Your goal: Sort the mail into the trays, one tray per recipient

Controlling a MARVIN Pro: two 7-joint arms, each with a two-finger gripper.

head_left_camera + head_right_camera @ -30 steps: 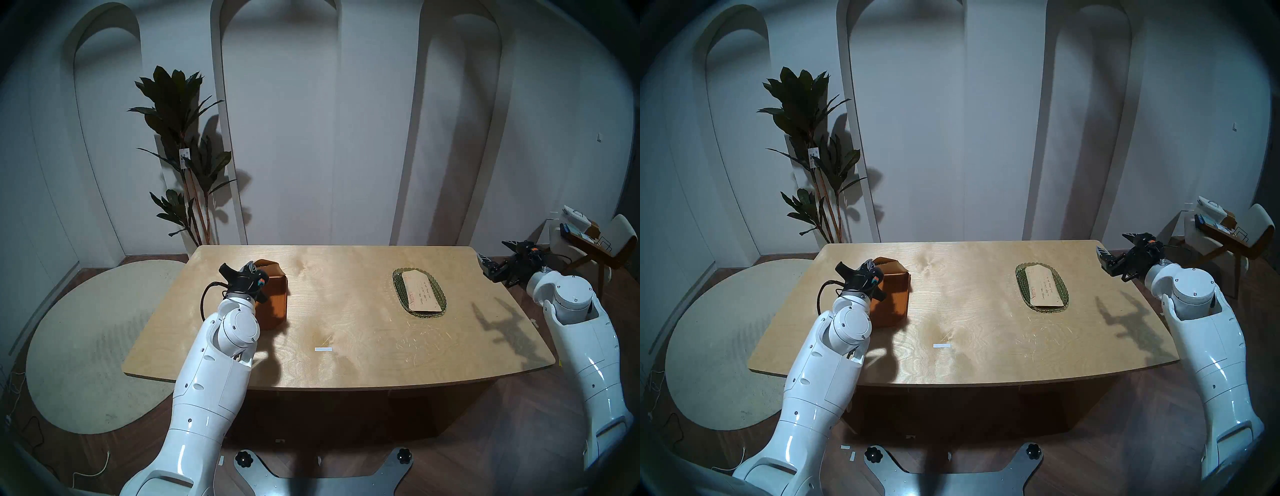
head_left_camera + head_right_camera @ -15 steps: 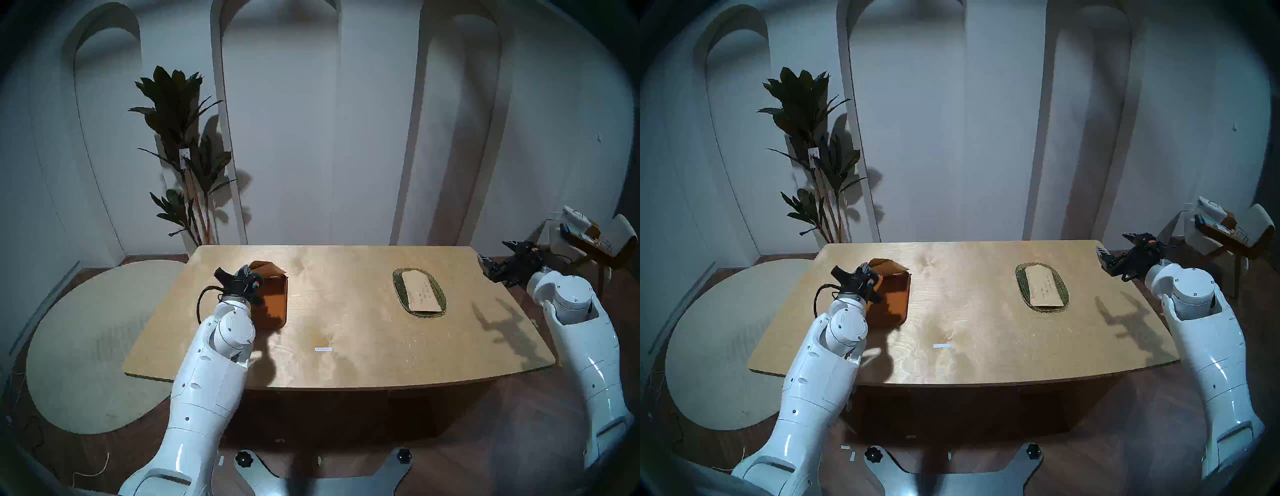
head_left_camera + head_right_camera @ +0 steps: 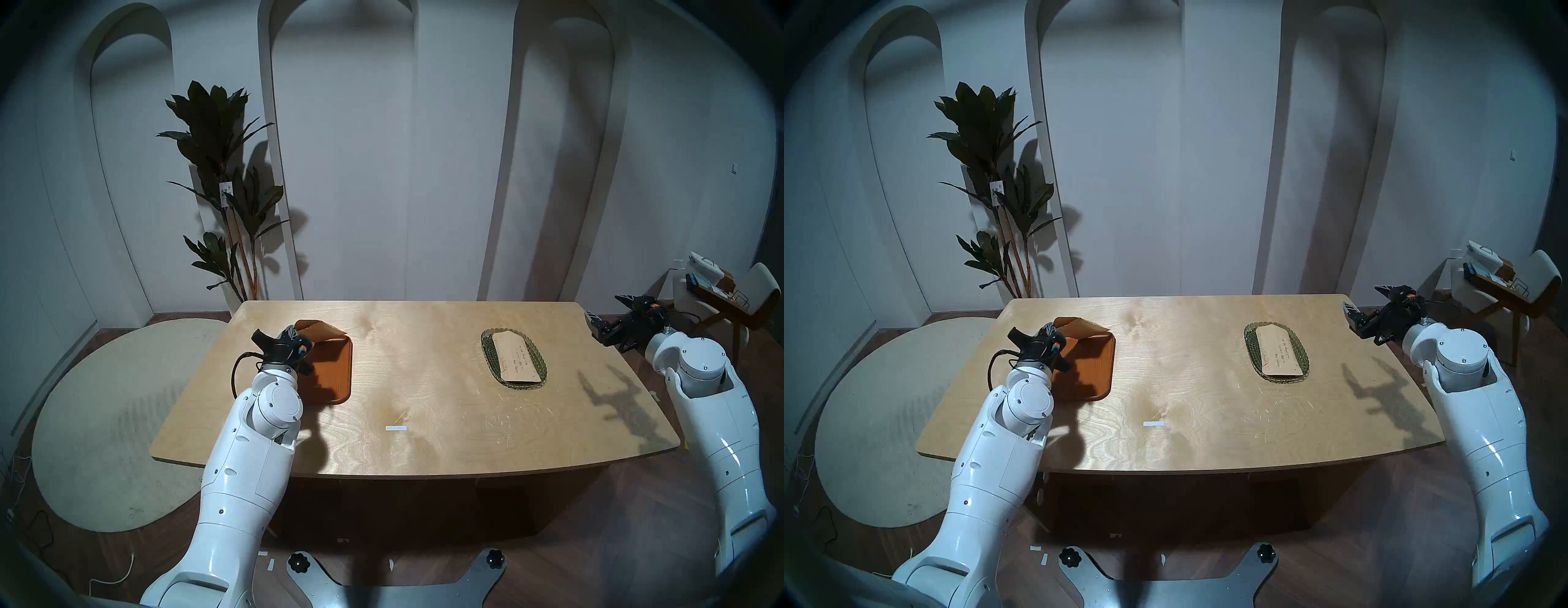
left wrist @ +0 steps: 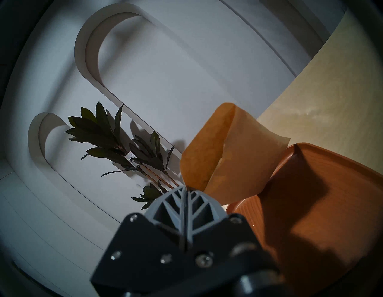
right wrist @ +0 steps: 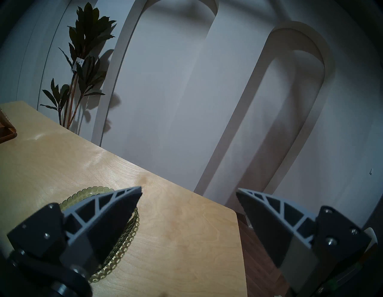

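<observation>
One tan envelope (image 3: 322,331) is pinched in my shut left gripper (image 3: 292,332) and curls over the far left corner of the orange-brown wooden tray (image 3: 335,375), its free end touching the tray's far rim. The left wrist view shows the shut fingers (image 4: 176,204), the bent envelope (image 4: 238,157) and the tray (image 4: 321,207). The second envelope (image 3: 517,356), with a pointed far end, lies flat in the green glass dish (image 3: 486,352). My right gripper (image 3: 596,327) is open and empty, off the table's right far corner; its wrist view (image 5: 188,195) shows the dish rim (image 5: 122,246).
A small white strip (image 3: 396,428) lies on the wooden table (image 3: 424,382) near the front middle. A potted plant (image 3: 220,191) stands behind the table's left far corner. A chair with clutter (image 3: 742,293) is behind my right gripper. A round rug (image 3: 106,424) lies left of the table.
My left gripper has moved left and slightly toward me with the envelope in it; the envelope now bends lower over the tray's far corner and more of the tray floor shows. The right arm has not moved.
</observation>
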